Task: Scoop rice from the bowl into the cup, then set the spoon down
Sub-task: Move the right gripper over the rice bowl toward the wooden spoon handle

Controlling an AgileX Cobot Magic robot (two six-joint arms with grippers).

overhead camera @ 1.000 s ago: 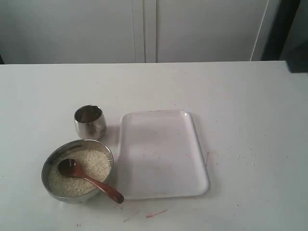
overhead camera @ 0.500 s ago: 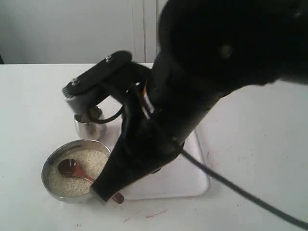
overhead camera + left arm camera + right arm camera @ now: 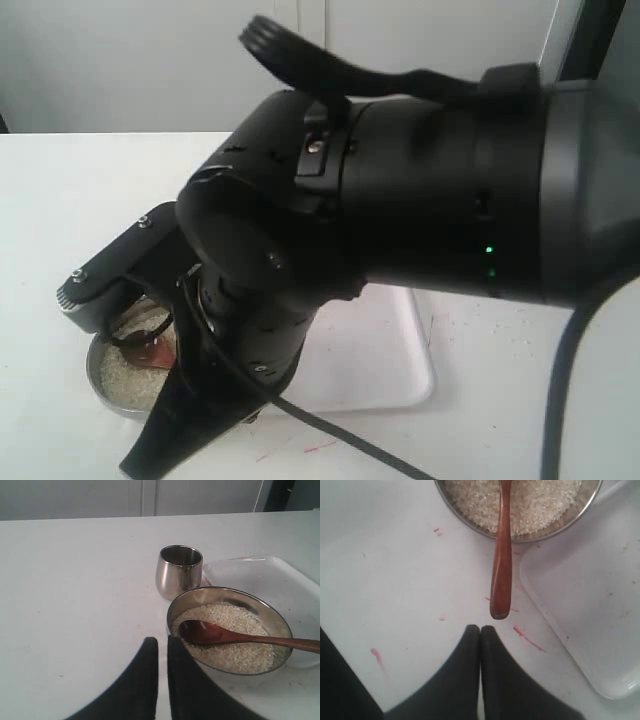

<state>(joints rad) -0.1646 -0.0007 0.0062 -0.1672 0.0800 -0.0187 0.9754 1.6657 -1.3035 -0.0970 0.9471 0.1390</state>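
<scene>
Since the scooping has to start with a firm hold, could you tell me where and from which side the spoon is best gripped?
Grip the spoon on the slim handle's free end, which juts past the bowl rim over bare table. Its round end lies in the rice, so probably approach from above on the side away from the bowl. The right end effector sits shut just short of that tip and must open first.

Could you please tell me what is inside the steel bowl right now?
The bowl holds rice, with the spoon resting hollow side up on it, its handle sticking out past the rim. The rice covers the bowl's bottom, so anything buried there cannot be seen.
</scene>
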